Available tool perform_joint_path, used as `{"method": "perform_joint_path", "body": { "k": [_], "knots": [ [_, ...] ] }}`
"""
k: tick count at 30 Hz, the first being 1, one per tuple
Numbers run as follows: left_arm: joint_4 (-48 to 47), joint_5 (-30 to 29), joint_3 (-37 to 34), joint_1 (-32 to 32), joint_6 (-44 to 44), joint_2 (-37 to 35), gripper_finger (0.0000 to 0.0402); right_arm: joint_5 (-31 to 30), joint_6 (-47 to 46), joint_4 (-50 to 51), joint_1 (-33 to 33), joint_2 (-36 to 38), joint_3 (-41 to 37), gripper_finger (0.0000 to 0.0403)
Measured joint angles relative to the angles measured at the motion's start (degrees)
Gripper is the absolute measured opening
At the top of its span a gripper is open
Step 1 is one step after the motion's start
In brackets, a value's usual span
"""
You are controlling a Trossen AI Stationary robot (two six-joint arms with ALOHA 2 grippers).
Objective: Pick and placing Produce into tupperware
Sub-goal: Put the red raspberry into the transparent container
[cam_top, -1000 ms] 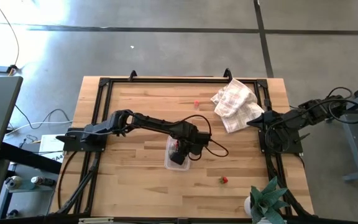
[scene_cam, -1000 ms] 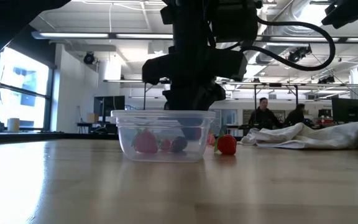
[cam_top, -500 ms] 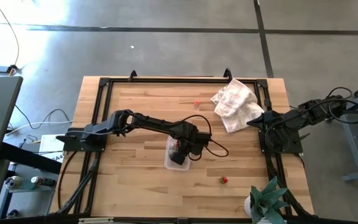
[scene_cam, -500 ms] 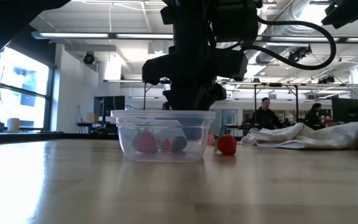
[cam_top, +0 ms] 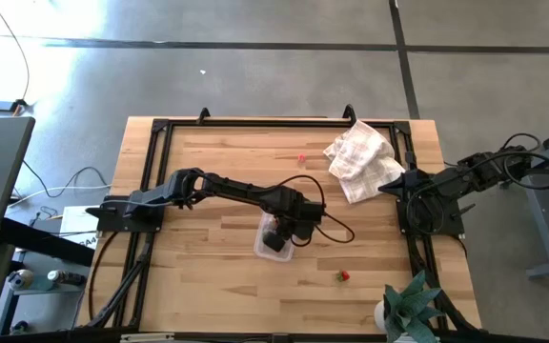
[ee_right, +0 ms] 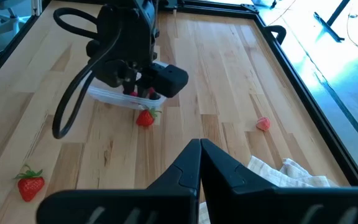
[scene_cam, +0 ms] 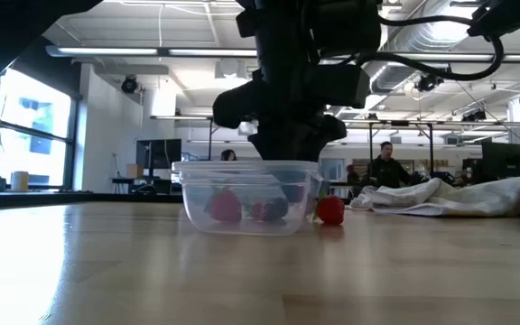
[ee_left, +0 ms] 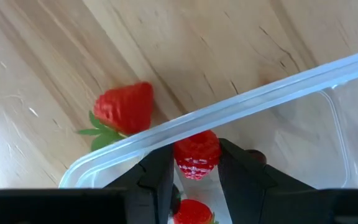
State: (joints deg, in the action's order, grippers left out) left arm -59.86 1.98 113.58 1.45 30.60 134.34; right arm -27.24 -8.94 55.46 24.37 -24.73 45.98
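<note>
In the left wrist view, the left gripper (ee_left: 194, 168) is seen clamped on a red strawberry (ee_left: 196, 154) held between its two dark fingers (ee_left: 158, 177), just inside the rim of the clear tupperware (ee_left: 253, 99). Another berry (ee_left: 192, 212) lies below it in the container, cut off by the picture's edge, and a strawberry with a green top (ee_left: 124, 109) lies on the wood just outside the wall.

From above, none of this grip can be made out: the left gripper (cam_top: 284, 229) covers most of the tupperware (cam_top: 263, 250), and only a stray berry (cam_top: 343, 275) near the table's front and a small pale-red piece (cam_top: 301, 158) near the white checked cloth (cam_top: 360, 157) are shown.

In the low view, red pieces (scene_cam: 226, 207) are visible through the container wall (scene_cam: 197, 194), with one berry (scene_cam: 330, 209) beside it; people are seen far behind.

The right gripper (ee_right: 200, 163) is parked at the table's right edge, its fingers pressed together.
</note>
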Motion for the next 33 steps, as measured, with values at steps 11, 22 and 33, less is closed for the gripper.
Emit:
{"method": "perform_joint_path", "body": {
  "k": [11,22,33],
  "knots": [
    [-1.78,-0.02,0.0,0.02,-3.86,0.0,0.0107,0.02,-0.01,0.0,0.01,0.0,0.0,0.0],
    [-2.77,1.42,0.0,0.0,-5.98,0.01,0.0107,0.0,0.0,-0.01,-0.01,0.0,0.0,0.0],
    [-2.99,2.1,-0.11,0.04,-6.72,1.14,0.0118,0.02,0.0,-0.01,0.01,-0.02,0.0,0.0]
  ]
}}
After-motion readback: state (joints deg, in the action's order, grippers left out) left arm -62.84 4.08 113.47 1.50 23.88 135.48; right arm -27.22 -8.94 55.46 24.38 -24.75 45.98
